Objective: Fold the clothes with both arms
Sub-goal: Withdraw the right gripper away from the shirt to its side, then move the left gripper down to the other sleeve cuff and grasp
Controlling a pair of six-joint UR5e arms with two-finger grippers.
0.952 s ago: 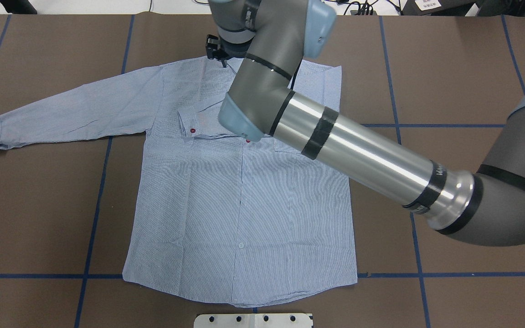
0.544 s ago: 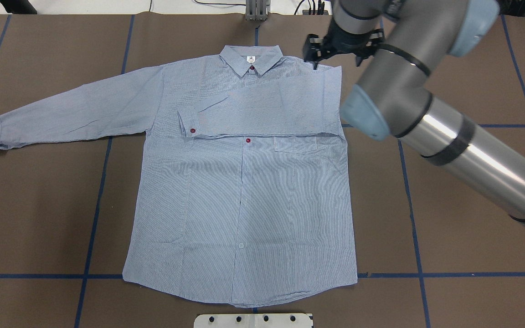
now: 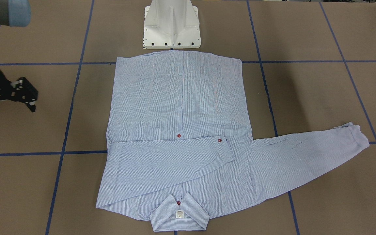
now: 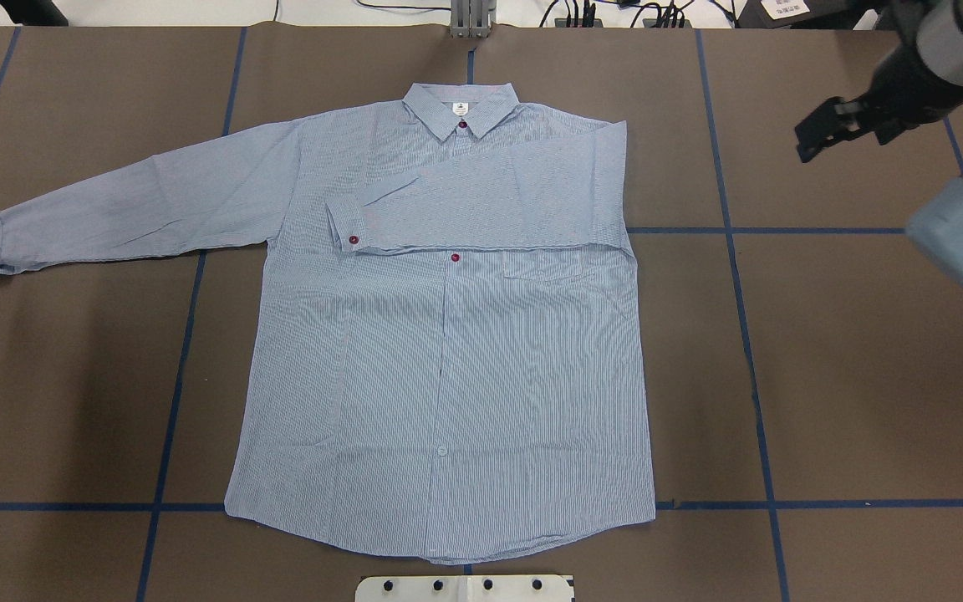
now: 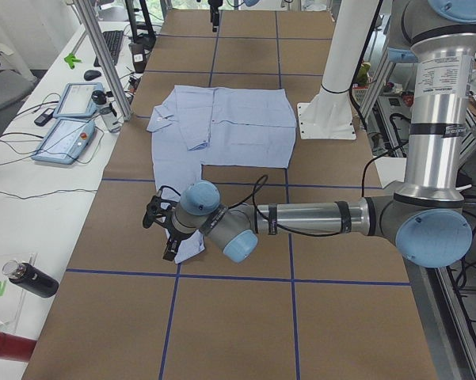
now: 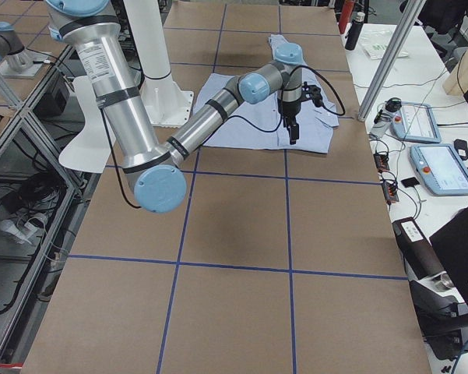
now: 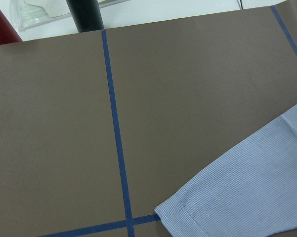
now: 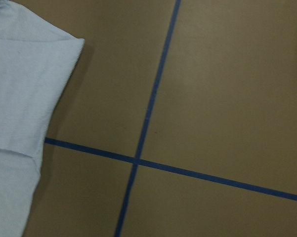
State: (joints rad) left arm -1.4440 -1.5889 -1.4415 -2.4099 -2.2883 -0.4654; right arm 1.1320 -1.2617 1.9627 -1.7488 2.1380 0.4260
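The striped shirt (image 4: 448,359) lies flat and face up, collar (image 4: 461,109) at the far side. One sleeve (image 4: 490,201) is folded across the chest; the other sleeve (image 4: 130,201) stretches out to the left. My right gripper (image 4: 841,138) hangs open and empty over bare table, well right of the shirt, and the front-facing view also shows this gripper (image 3: 11,110). In the exterior left view my left gripper (image 5: 160,237) hovers by the outstretched cuff (image 5: 186,249); it is open. The left wrist view shows that cuff (image 7: 247,197) and no fingers.
The white pedestal base (image 3: 171,29) stands at the shirt's hem. Blue tape lines (image 4: 749,334) grid the brown table. A side bench holds control tablets (image 5: 67,131), a dark bottle (image 5: 32,279) and metal posts (image 5: 103,55).
The right arm has swung from above the collar off to the right, clear of the shirt, uncovering the collar and folded sleeve. The shirt has not moved.
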